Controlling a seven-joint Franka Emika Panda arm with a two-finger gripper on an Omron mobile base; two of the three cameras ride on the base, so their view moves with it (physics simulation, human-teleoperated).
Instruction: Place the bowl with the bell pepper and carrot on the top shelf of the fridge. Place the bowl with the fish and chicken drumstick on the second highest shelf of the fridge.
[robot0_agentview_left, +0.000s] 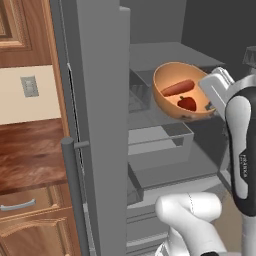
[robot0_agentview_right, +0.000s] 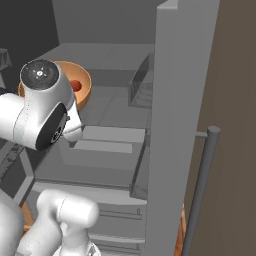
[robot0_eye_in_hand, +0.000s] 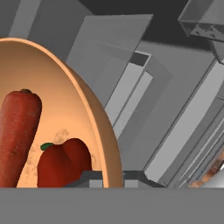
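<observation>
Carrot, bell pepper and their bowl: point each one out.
carrot (robot0_agentview_left: 176, 87), left base view, middle of its length.
bell pepper (robot0_agentview_left: 187, 103), left base view, centre of the red lump.
bowl (robot0_agentview_left: 167, 102), left base view, inner wall below the carrot.

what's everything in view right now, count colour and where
bowl: 1, orange-tan, held up tilted in front of the open fridge interior
carrot: 1, orange-red, lying inside the bowl
bell pepper: 1, dark red, inside the bowl beside the carrot
fridge shelves: several, grey, stacked inside the fridge behind the bowl
fridge doors: 2, grey, swung open either side, each with a bar handle
wooden cabinets: brown, left of the fridge, with a drawer
wall outlet: 1, grey, on the cream wall
gripper: 1, dark fingertips, shut on the bowl's rim
arm: 1, white with dark joints
</observation>
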